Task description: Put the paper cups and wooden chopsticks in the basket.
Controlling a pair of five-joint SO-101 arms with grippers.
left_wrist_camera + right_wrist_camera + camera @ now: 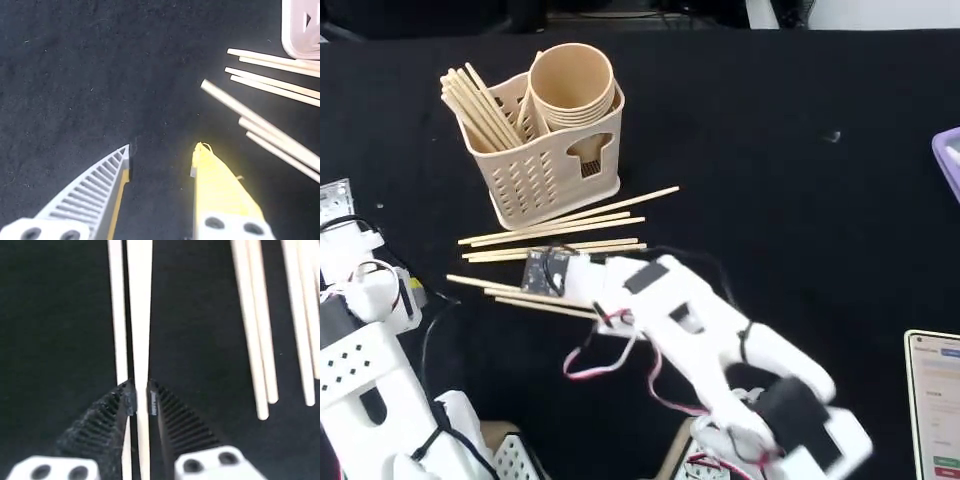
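A beige basket (555,165) stands at the back left of the black table. It holds a stack of paper cups (572,85) and a bundle of wooden chopsticks (480,105). Several loose chopsticks (560,228) lie in front of it. My right gripper (140,396) is low over the nearest ones (505,293) and shut on one chopstick (140,315), which runs between its black fingers (117,407). Another chopstick (115,310) lies just beside it. My left gripper (160,150) is open over bare table, a short way from the ends of the loose chopsticks (260,120).
A corner of the basket (300,30) appears in the left wrist view. At the table's right edge sit a purple object (948,160) and a white-framed screen (932,400). A cable (610,360) loops under the right arm.
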